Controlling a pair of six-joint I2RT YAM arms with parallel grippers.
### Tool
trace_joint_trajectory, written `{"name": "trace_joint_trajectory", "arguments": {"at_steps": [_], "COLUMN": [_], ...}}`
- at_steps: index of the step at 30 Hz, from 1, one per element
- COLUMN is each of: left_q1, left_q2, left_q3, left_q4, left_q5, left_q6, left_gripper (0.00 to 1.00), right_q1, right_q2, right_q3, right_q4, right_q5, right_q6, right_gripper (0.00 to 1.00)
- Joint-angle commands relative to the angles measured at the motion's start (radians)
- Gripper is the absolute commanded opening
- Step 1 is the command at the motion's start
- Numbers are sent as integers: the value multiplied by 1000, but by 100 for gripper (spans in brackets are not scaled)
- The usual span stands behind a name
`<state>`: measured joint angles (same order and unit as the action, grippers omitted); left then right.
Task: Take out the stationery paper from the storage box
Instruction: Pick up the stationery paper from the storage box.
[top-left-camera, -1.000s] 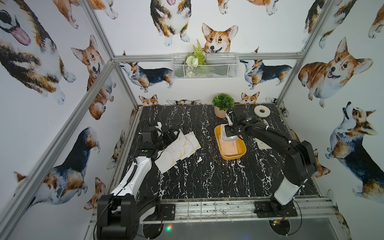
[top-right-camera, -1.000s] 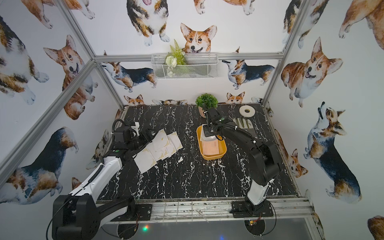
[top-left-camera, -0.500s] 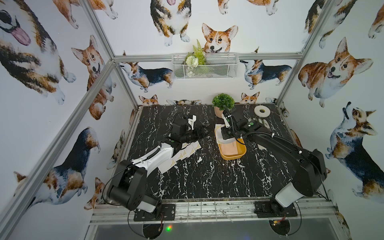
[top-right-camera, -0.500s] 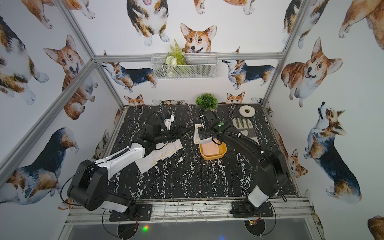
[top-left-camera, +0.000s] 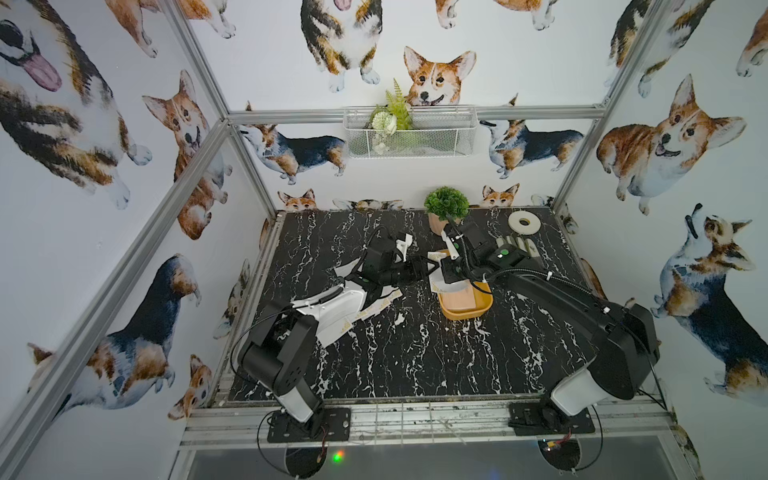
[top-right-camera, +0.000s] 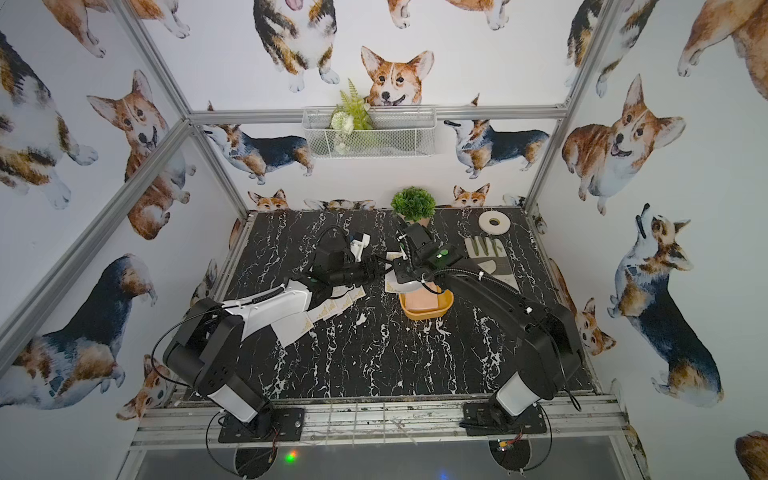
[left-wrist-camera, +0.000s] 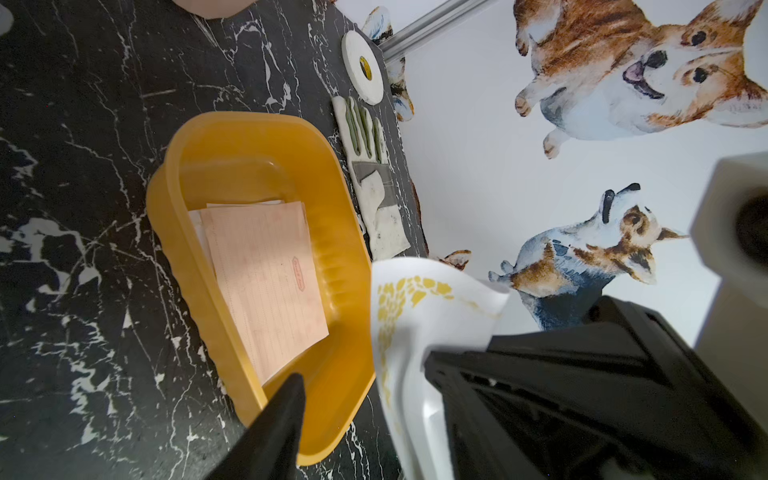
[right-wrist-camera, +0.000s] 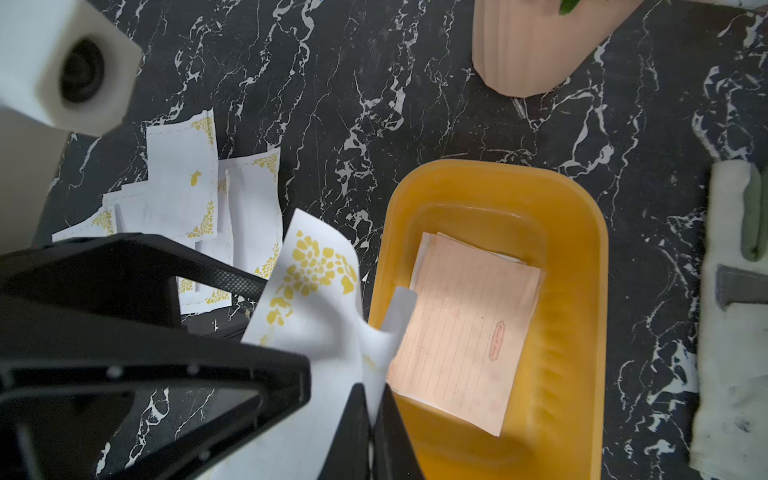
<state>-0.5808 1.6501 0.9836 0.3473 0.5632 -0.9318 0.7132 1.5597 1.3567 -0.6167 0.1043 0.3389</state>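
The yellow storage box (top-left-camera: 478, 316) (right-wrist-camera: 582, 291) sits right of the table's middle, with peach stationery paper (left-wrist-camera: 266, 274) (right-wrist-camera: 465, 332) lying flat inside. My right gripper (right-wrist-camera: 374, 395) (top-left-camera: 448, 271) is shut on a white, gold-cornered sheet (right-wrist-camera: 316, 291) (left-wrist-camera: 415, 316), which hangs curled above the box's left rim. My left gripper (left-wrist-camera: 361, 370) (top-left-camera: 428, 266) reaches in from the left with its jaws on either side of that sheet. One finger (left-wrist-camera: 291, 415) stands clear of the paper. Several white sheets (top-left-camera: 376, 309) (right-wrist-camera: 183, 183) lie on the table under the left arm.
A potted plant (top-left-camera: 446, 203) stands just behind the box. A white tape roll (top-left-camera: 524, 222) and a white-and-grey glove (top-right-camera: 486, 253) lie at the back right. A white wire basket (top-left-camera: 409, 131) hangs on the back wall.
The left arm has swung from the loose sheets at the left across to the box, and its jaws have narrowed. The right gripper has lifted the white sheet up out of the box.
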Motion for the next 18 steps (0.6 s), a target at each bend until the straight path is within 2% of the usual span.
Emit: {"name": "trace_joint_trajectory", "arguments": {"at_steps": [1, 3, 9, 11, 14, 18], "left_q1": [-8, -10, -10, -10, -3, 32], "left_q2": [3, 22, 20, 15, -13, -64], "left_q3": [17, 18, 19, 20, 25, -11], "left_q4": [68, 67, 65, 50, -6, 15], "left_q5": [12, 12, 21, 23, 28, 87], "left_q6": [-19, -19, -15, 0, 48, 73], "left_gripper": [12, 0, 0, 0, 0, 0], "right_q1": [5, 5, 5, 5, 5, -2], "right_q2": [-14, -16, -25, -36, -69, -167], "right_q3": [-21, -29, -34, -36, -41, -94], "right_q4": [21, 26, 23, 21, 12, 39], "right_q5": [1, 6, 10, 17, 49, 101], "right_q6": [15, 18, 18, 17, 12, 0], "right_gripper": [10, 10, 11, 16, 49, 76]}}
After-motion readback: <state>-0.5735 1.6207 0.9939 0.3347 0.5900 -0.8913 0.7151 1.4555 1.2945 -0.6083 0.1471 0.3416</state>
